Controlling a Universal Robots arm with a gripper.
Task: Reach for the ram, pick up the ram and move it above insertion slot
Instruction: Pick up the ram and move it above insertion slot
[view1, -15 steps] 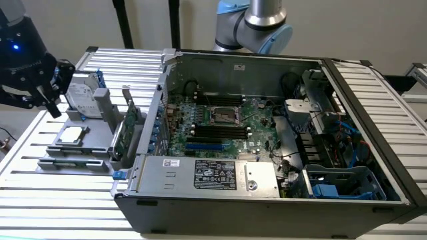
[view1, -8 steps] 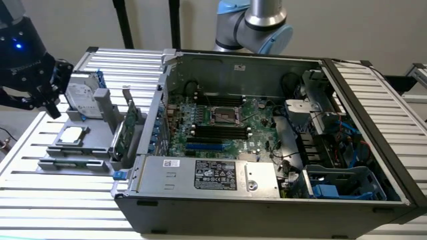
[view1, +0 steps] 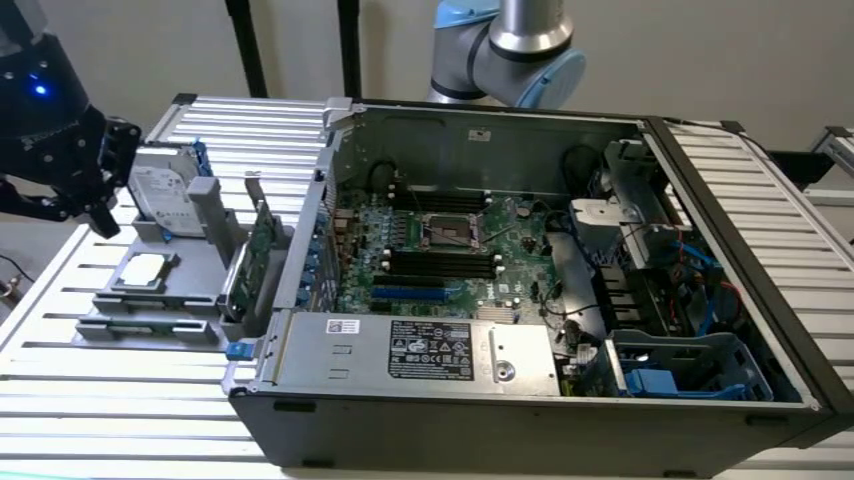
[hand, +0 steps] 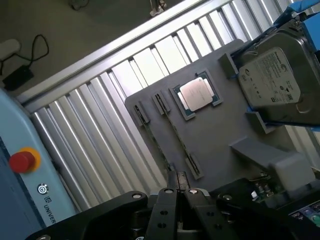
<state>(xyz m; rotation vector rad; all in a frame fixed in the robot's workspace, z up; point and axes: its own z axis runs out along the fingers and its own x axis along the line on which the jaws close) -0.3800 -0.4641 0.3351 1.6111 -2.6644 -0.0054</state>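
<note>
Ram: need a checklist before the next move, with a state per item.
1. Claw open for the grasp: not ok, jaws shut.
2. Claw empty: ok, nothing held.
3. Ram seated in grey holder: ok, edge-on in its groove, untouched.
4. Claw lined up over ram: cannot tell.
5. Black memory slots on motherboard free: ok, they look empty.
6. Computer case open: ok, side panel off.
</note>
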